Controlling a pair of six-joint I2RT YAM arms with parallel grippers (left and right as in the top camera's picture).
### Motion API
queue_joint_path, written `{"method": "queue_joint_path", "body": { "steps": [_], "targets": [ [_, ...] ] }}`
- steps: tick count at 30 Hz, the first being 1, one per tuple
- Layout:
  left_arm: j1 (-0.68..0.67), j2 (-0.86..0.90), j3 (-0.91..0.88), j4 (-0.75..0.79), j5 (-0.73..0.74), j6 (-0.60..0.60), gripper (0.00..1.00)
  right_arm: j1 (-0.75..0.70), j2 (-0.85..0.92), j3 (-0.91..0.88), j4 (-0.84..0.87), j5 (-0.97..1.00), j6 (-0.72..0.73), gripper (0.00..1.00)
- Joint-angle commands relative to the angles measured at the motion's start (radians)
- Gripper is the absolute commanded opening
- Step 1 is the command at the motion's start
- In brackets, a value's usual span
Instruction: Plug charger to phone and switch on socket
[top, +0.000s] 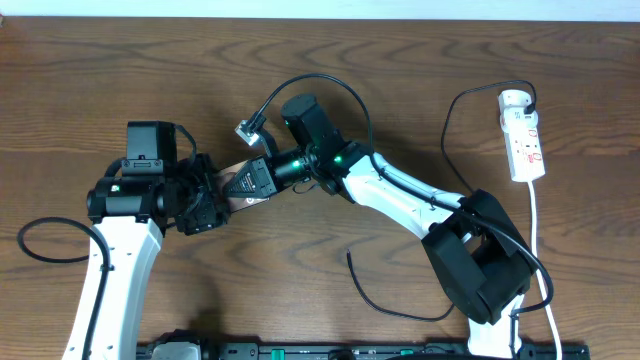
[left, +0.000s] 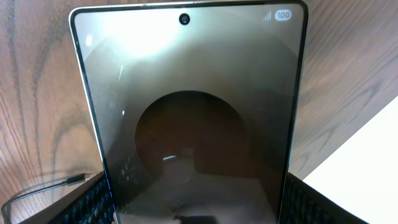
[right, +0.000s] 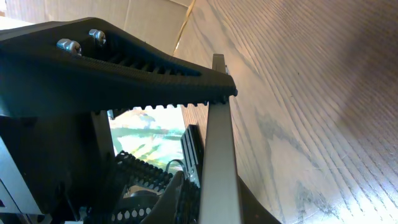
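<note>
Plainly, bronze-brown phone (left: 186, 68), glossy face, dark central oval

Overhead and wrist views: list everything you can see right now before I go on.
phone: 1, bronze-brown, mid-table between the two arms' jaws.
charger: 1, thin black cable, free tip lying on the table, not in the phone.
socket strip: 1, white with red markings, far right of the table.
white cord: 1, white, running from the strip toward the near edge.
thick black cable: 1, black, looped beside the left arm.
table: 1, brown wood.
left arm: 1, white and black, jaws shut on the phone.
right arm: 1, white and black, jaws at the phone's edge; grip unclear.
</note>
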Motion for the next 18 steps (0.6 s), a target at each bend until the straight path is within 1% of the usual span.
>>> {"method": "queue_joint_path", "body": {
  "steps": [1,10,18],
  "targets": [
    [-0.008,-0.005,0.022,0.006,-0.002,-0.001,0.07,0.013,0.003,0.018,0.008,-0.051,-0.006,0.14],
    [-0.008,-0.005,0.022,0.006,-0.002,0.003,0.08,0.013,0.003,0.018,0.008,-0.05,-0.009,0.09],
    [-0.008,-0.005,0.022,-0.001,-0.005,0.01,0.07,0.013,0.003,0.018,0.008,-0.05,-0.009,0.07]
  ]
}}
